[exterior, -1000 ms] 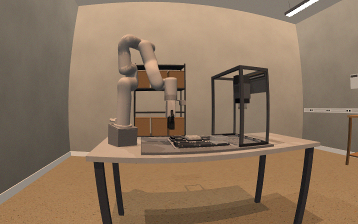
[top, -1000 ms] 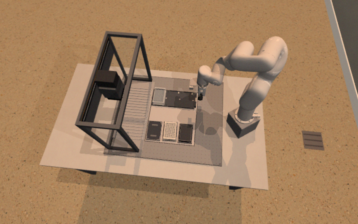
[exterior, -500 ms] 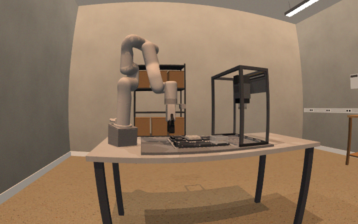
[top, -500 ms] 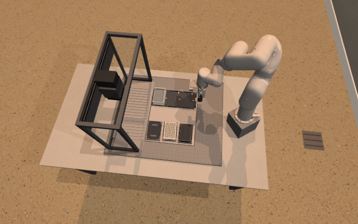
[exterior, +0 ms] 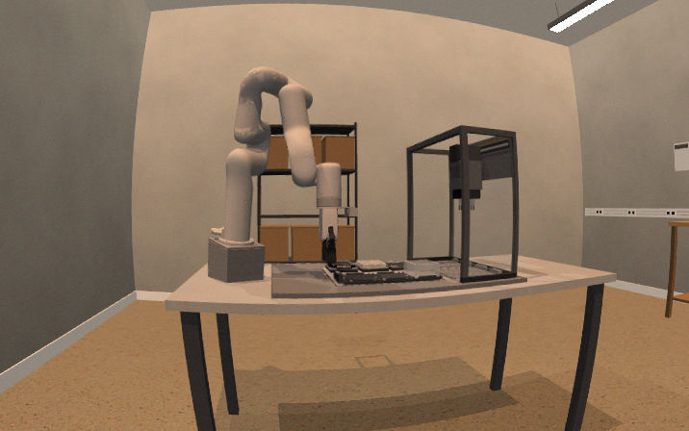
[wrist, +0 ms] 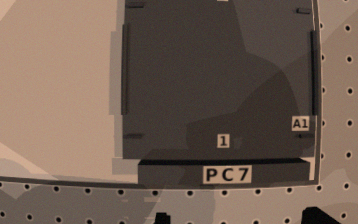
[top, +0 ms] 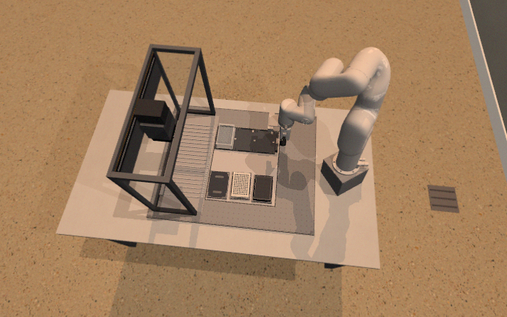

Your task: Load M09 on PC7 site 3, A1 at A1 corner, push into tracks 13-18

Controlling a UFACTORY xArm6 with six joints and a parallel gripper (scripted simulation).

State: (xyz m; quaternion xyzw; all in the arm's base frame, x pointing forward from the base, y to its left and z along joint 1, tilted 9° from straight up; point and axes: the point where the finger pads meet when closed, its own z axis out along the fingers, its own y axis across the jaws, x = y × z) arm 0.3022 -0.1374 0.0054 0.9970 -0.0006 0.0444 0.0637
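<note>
The end effector point(top: 282, 141) point(exterior: 330, 262) point(wrist: 235, 217) hangs low just beside the handle end of the carrier, its fingers spread wide with nothing between them. The dark carrier point(top: 255, 140) point(exterior: 388, 277) point(wrist: 215, 85) lies on the pale apron point(top: 244, 161) point(wrist: 55, 100), in front of the loading rails point(top: 192, 149). A translucent block point(top: 225, 135) point(exterior: 421, 267) sits on the carrier's far end, nearest the rails; its corner marking is too small to read.

Over the rails stands a dark frame point(top: 188, 97) point(exterior: 464, 213) with a boxy black head point(top: 155, 119) point(exterior: 465, 167) hung inside it. Along the apron's other side stand three nests in a row: a dark plate point(top: 263, 187), a pale plate with a grid of wells point(top: 241, 185) point(exterior: 370, 265), and a nest point(top: 217, 184) whose dark floor shows. All this rests on the tabletop point(top: 100, 202) point(exterior: 243, 304). A shelf unit point(exterior: 356, 192) holding brown boxes is behind the arm.

In the wrist view, the handle label point(wrist: 227, 174) reads "PC7"; the bare site above it is marked "1", with "A1" at its right corner.

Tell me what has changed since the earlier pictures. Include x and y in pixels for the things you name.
The gripper point(top: 282, 141) point(exterior: 330, 263) point(wrist: 240, 218) has moved down, close beside the handle end of PC7 point(top: 244, 140) point(exterior: 395, 277) point(wrist: 215, 90). Nothing was taken hold of or let go. PC7, M09 point(top: 225, 135) point(exterior: 421, 267) on its far end, M06 point(top: 241, 185) point(exterior: 371, 265) and M60 point(top: 263, 187) point(exterior: 344, 265) stayed put.
</note>
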